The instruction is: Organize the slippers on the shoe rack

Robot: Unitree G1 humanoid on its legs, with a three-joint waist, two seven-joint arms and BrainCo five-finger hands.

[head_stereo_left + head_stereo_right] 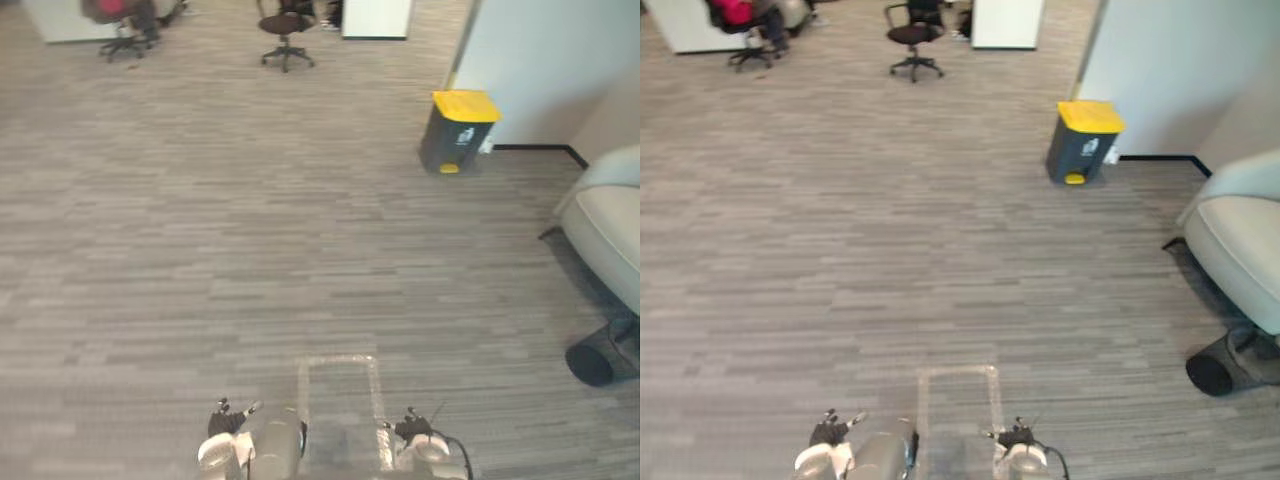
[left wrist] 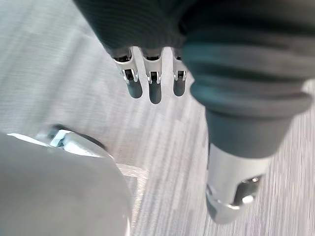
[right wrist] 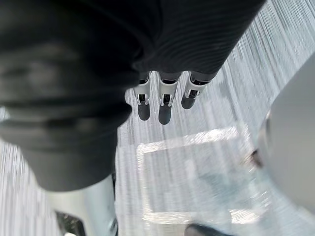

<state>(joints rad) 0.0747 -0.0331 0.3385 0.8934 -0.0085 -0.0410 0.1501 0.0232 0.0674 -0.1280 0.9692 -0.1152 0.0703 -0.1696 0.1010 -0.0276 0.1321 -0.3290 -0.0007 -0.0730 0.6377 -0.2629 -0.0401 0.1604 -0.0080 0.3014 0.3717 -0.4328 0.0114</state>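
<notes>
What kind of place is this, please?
Probably an office: grey carpet covers the floor, swivel chairs stand at the far end, and a bin with a yellow lid sits by the wall.

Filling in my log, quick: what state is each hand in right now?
Left hand: open, holding nothing.
Right hand: open, holding nothing.

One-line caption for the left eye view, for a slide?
Grey carpet floor with a taped rectangle up close, a yellow-lidded bin by the wall, office chairs far off.
</notes>
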